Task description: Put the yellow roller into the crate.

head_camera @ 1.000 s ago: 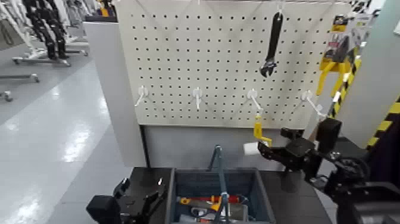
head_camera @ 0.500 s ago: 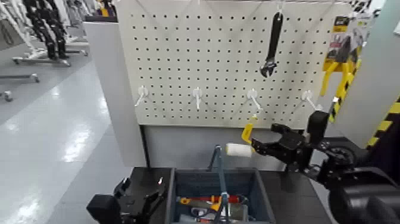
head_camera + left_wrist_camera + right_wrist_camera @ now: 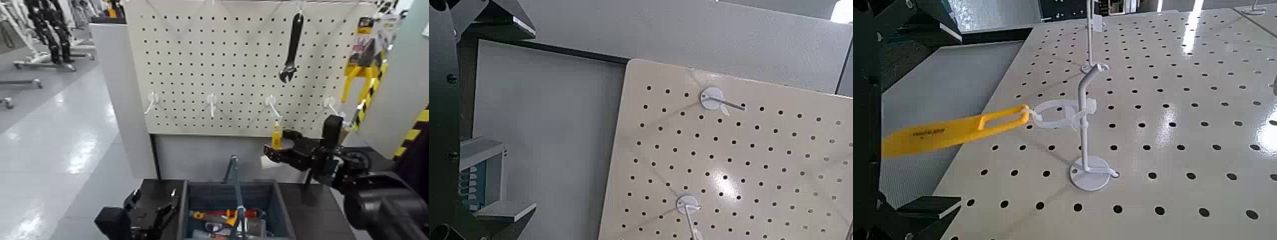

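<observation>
R grip. [image 3: 276,147], jaws spread, is by the yellow-handled, white-sleeved roller [image 3: 276,136], which hangs by its loop from a white metal peg [image 3: 1086,130] on the pegboard [image 3: 236,70]. L grip. [image 3: 152,214], jaws spread, is beside the blue-grey plastic crate [image 3: 284,214].

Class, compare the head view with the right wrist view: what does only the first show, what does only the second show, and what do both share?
Only the head view: the crate with tools inside, the black adjustable wrench hanging on the board, and the left claw beside the crate.

Only the right wrist view: the lettering on the roller's yellow handle.

Both: the pegboard, a white hook on it, the yellow handle, and the right claw.
</observation>
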You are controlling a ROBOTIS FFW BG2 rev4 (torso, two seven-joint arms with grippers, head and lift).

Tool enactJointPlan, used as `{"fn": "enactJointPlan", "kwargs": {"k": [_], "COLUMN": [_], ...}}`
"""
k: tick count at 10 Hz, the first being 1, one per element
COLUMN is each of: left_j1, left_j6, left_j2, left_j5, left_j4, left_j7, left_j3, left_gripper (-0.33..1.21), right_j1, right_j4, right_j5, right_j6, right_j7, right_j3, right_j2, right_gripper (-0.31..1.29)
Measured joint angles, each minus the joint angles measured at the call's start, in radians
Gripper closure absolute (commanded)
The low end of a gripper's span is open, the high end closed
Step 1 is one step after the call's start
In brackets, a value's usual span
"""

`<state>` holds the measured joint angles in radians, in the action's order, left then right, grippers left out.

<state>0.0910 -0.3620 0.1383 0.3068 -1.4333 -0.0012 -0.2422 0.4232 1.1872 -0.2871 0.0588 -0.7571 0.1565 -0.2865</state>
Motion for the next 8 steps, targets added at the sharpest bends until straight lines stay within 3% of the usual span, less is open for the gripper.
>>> {"fn": "enactJointPlan", "kwargs": {"k": [3, 5, 6, 8], "left_j1": [-0.007, -0.011, -0.012, -0.013], "left_j6": [-0.002, -0.004, -0.005, -0.007], "left_j2": [0.002, 0.004, 0.004, 0.007], "left_j5": [0.001, 0.002, 0.003, 0.006], "left_j4": [0.006, 0.009, 0.01, 0.011], "left_j7": [-0.001, -0.002, -0.002, -0.002], "left_j3": [-0.005, -0.008, -0.009, -0.011], "left_gripper": [0.1, 0.1, 0.1, 0.1], "right_j1": [0.049, 0.066, 0.069, 0.071], "right_j4": [-0.1, -0.137, -0.148, -0.144], "right_j5": [-0.027, -0.037, -0.045, -0.054], "right_j6": [-0.063, -0.079, -0.08, -0.075], "right_j7": [-0.016, -0.022, -0.022, -0.013], "right_j3": [0.04, 0.057, 0.066, 0.078], "right_j2": [0.004, 0.006, 0.008, 0.01], "right_gripper": [0.34, 1.04, 1.24, 1.28]}}
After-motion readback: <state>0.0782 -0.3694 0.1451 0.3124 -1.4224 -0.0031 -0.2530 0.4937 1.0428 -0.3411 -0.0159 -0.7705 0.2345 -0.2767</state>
